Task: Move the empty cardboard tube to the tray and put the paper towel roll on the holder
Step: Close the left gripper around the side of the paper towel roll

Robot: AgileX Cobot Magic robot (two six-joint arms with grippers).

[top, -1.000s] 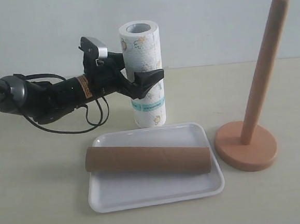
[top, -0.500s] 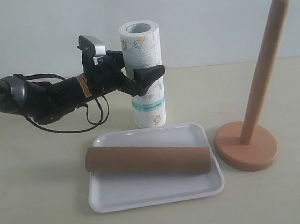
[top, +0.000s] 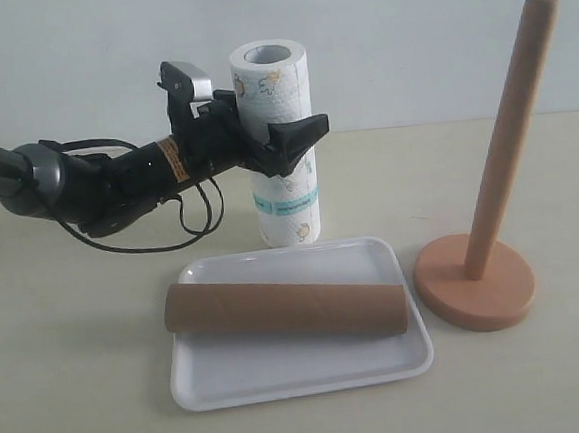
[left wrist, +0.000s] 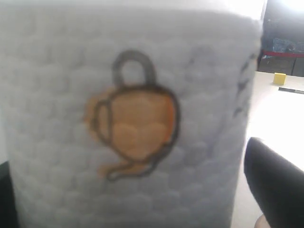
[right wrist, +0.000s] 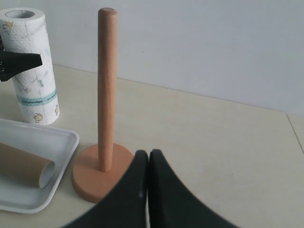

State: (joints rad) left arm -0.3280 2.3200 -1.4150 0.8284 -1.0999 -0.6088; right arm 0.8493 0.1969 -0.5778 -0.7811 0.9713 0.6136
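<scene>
The place looks like a robotics lab or test bench, not a home. A black robot arm (top: 86,182) with loose cables (top: 152,250) and a small camera (top: 187,82) on its wrist reaches over a bare beige desk (top: 83,393) set against a plain pale wall (top: 407,47). A few props are laid out on the desk: a roll (top: 279,147), a white tray (top: 282,376), a tube (top: 287,310) and a wooden holder (top: 475,282). In the left wrist view, a dark area with a red strip (left wrist: 285,53) and a small yellow block (left wrist: 280,78) show, blurred, past the roll.
</scene>
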